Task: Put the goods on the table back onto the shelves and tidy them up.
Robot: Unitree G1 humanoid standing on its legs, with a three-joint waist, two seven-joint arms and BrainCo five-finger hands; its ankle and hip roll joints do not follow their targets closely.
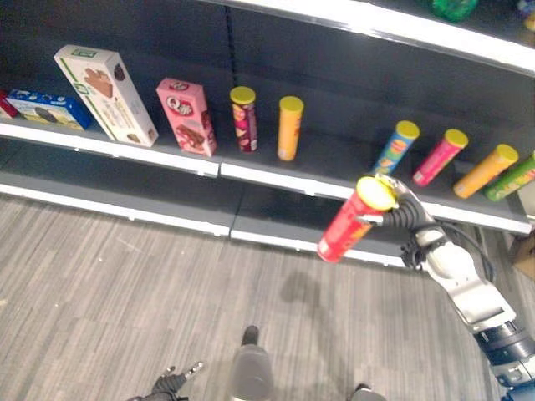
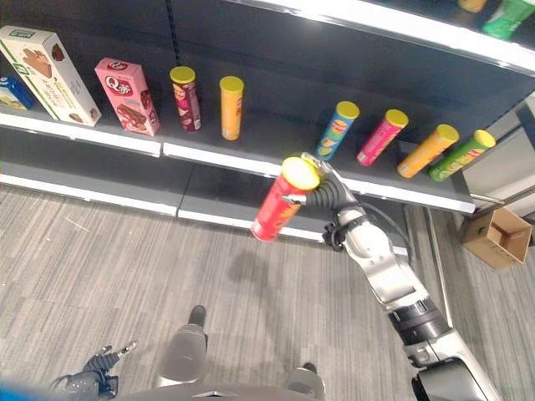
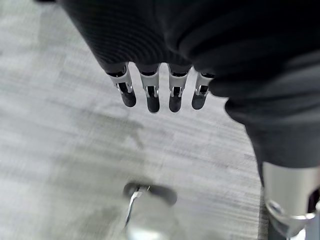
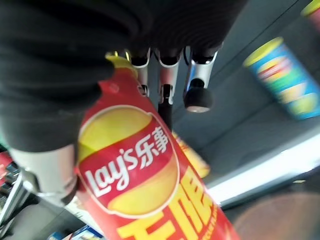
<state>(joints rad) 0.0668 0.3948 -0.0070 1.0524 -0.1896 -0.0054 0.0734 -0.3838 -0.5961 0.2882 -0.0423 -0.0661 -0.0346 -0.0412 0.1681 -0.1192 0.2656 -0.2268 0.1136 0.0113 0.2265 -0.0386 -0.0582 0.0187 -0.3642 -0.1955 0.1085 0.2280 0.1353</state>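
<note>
One red can [image 1: 350, 222] tilted in right hand's [image 1: 405, 210] curled grip, before shelf [image 1: 276, 177]

Red can [image 1: 349, 222] with yellow lid, yellow-and-red logo on its side; shelf [image 1: 150, 152] dark grey with white front edge. On it: white box [image 1: 105, 93] with brown print, pink box [image 1: 187, 116], maroon can [image 1: 243, 119], orange can [image 1: 288, 127], blue can [image 1: 394, 148], pink can [image 1: 437, 157], all yellow-lidded. Floor [image 1: 125, 292] grey, streaked.

Red chip can [image 2: 282, 201] with yellow lid, tilted, lid end uppermost, gripped near the lid by curled fingers [image 2: 320, 179], red body slanting down beyond them
</note>
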